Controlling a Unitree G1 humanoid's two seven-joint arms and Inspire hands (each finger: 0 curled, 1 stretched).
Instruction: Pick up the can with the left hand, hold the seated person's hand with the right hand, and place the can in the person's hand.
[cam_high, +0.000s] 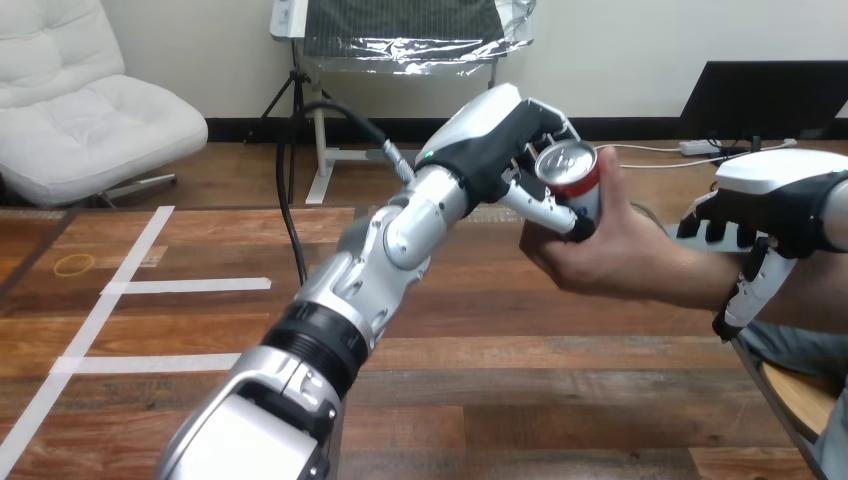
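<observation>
Can (578, 183), red with silver top, gripped by left hand (490, 150) and the person's hand (600, 258); right hand (775, 195) open by the forearm

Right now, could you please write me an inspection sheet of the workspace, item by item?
Surface: wooden table, with white tape strips at its left.
Job's things: can held above the table, with the person's hand closed round its lower part.
Clutter: a small yellow band on the table, at the left.
Hands: left hand curled round the can from the left; right hand open by the person's forearm, thumb in front.
Cables: a black one at the left arm; white ones on the floor at the back right.
Surroundings: the person is at the table's right side.
</observation>
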